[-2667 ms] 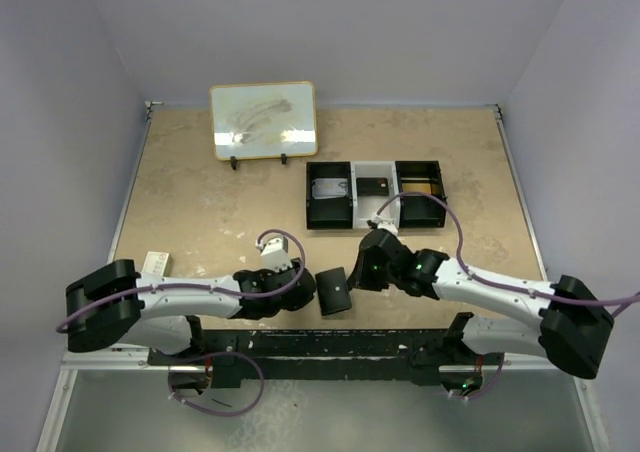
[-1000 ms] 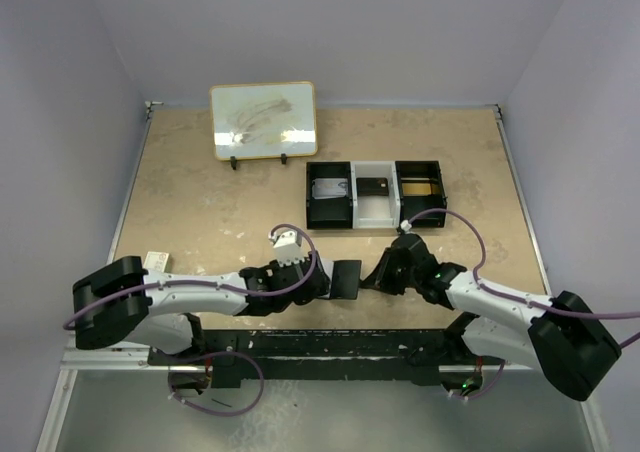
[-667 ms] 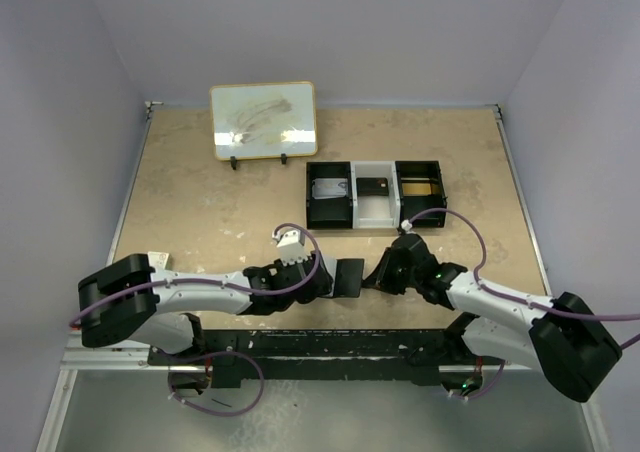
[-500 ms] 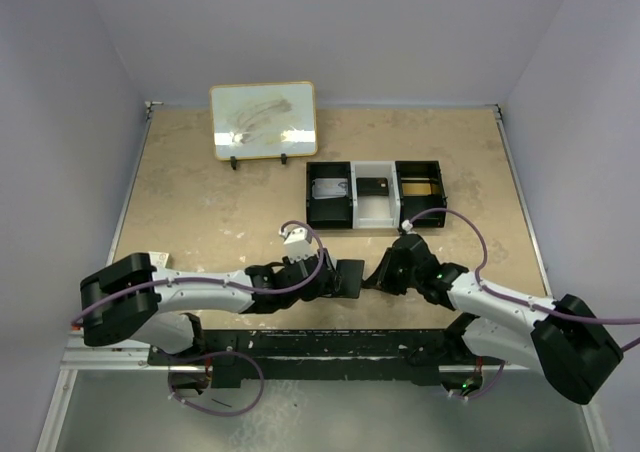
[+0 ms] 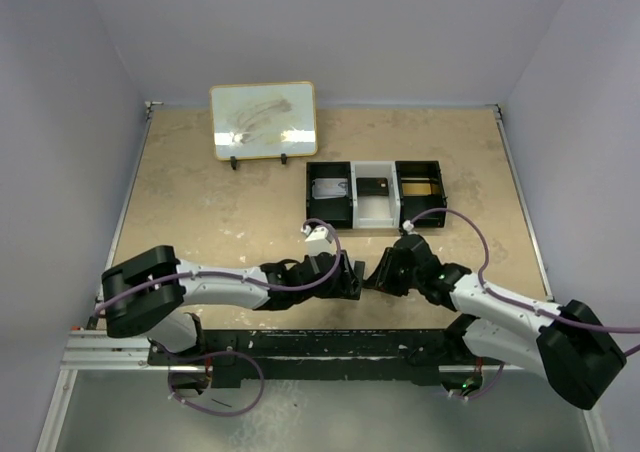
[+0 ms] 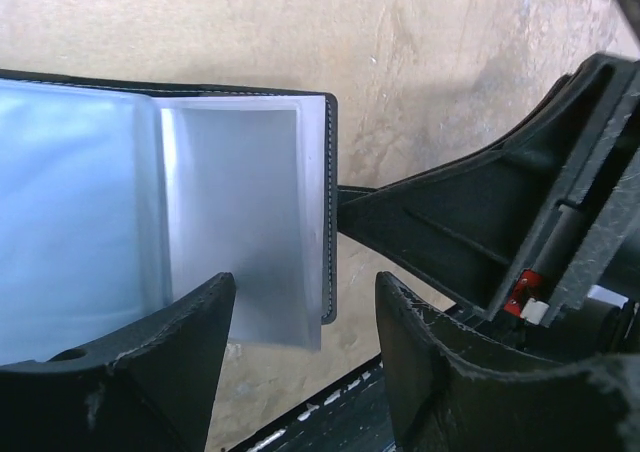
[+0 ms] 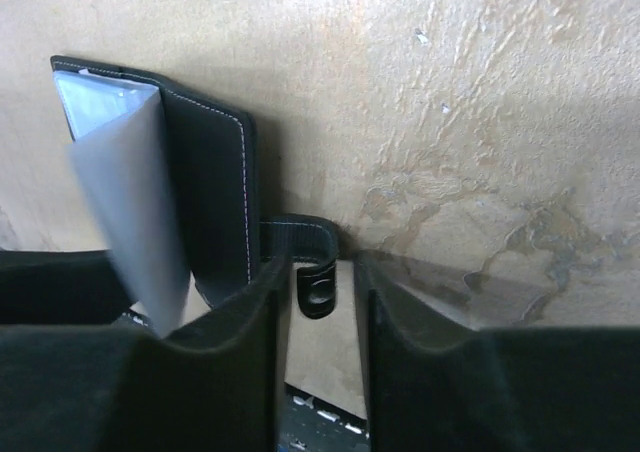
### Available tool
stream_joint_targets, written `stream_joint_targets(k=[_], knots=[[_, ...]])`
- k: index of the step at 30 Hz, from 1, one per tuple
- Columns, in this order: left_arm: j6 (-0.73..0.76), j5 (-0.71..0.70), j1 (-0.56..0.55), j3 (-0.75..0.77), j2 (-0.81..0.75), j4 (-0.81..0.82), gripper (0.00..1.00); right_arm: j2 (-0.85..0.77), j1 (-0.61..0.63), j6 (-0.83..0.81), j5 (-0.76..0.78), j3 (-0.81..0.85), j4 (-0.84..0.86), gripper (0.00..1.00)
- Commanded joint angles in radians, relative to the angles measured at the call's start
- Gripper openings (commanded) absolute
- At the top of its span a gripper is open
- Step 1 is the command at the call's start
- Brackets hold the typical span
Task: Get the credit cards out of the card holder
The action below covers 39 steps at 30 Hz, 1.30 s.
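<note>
The black card holder [image 5: 351, 275] lies open on the table between my two grippers. In the left wrist view its shiny blue-grey sleeves [image 6: 230, 212] fan out, and no card shows in them. My left gripper [image 6: 305, 287] is open and empty, its fingers just above the holder's near corner. In the right wrist view the holder [image 7: 205, 192] stands half open. Its closure tab [image 7: 316, 287] hangs between the fingers of my right gripper [image 7: 322, 267]. Those jaws stand narrowly apart, with a gap between the tab and the right finger.
A black-and-white three-compartment tray [image 5: 310, 200] sits behind the grippers. It holds a grey card [image 5: 329, 189], a dark card [image 5: 373, 186] and a gold card [image 5: 420, 185]. A small whiteboard [image 5: 263, 120] stands at the back left. The table's near edge rail [image 5: 320, 344] is close below.
The holder lay closed 2.7 s ago and now lies open. My left gripper has slid right over it. My right gripper moved right and is still moving.
</note>
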Motion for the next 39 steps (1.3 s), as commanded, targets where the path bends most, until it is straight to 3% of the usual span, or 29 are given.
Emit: stream_joint_targets(k=[1, 5, 9, 17, 21, 25, 33, 39], knots=[[0.045, 0.060, 0.006, 0.064, 0.041, 0.057, 0.55, -0.035, -0.003, -0.014, 0.082, 0.086, -0.142, 0.40], [0.024, 0.059, 0.006, 0.039, 0.050, 0.071, 0.53, -0.082, -0.003, -0.011, 0.156, 0.176, -0.275, 0.51], [0.012, 0.039, 0.006, 0.016, 0.034, 0.062, 0.53, -0.131, -0.003, -0.026, 0.187, 0.243, -0.312, 0.54], [0.019, 0.033, 0.006, 0.002, 0.011, 0.022, 0.52, -0.039, -0.003, -0.094, -0.004, 0.304, -0.133, 0.31], [0.018, 0.045, 0.006, -0.003, 0.016, 0.029, 0.52, 0.048, -0.003, -0.106, -0.132, 0.304, 0.001, 0.24], [0.020, 0.057, 0.006, -0.007, 0.014, 0.034, 0.51, 0.139, -0.003, -0.137, -0.187, 0.291, 0.106, 0.23], [0.024, 0.047, 0.006, -0.038, -0.102, -0.031, 0.53, 0.298, -0.003, -0.109, -0.154, 0.168, 0.109, 0.21], [0.086, -0.049, 0.027, -0.002, -0.198, -0.288, 0.62, 0.301, -0.003, -0.099, -0.139, 0.093, 0.168, 0.22]])
